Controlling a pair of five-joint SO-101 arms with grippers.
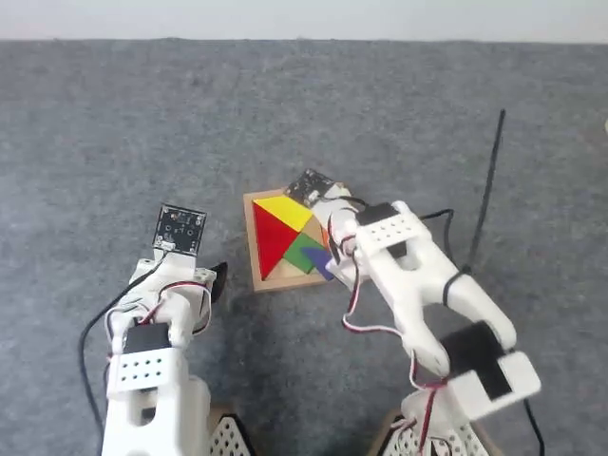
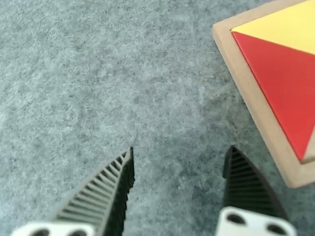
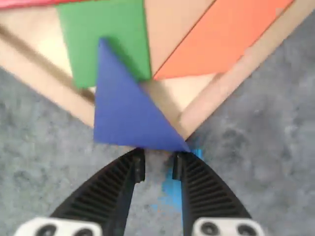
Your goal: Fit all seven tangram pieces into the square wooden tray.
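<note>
The square wooden tray lies mid-table holding a yellow piece, a red triangle and a green square. In the right wrist view a blue triangle lies tilted across the tray's rim, one tip resting on the green square, beside an orange piece. My right gripper sits just behind the triangle's edge, fingers a narrow gap apart, with something light blue in the gap. My left gripper stands open over bare carpet left of the tray.
Grey carpet covers the whole table. A black cable runs up on the right, behind the right arm. The left arm's wrist camera board stands left of the tray. Bare carpet stretches beyond the tray to the table's far edge.
</note>
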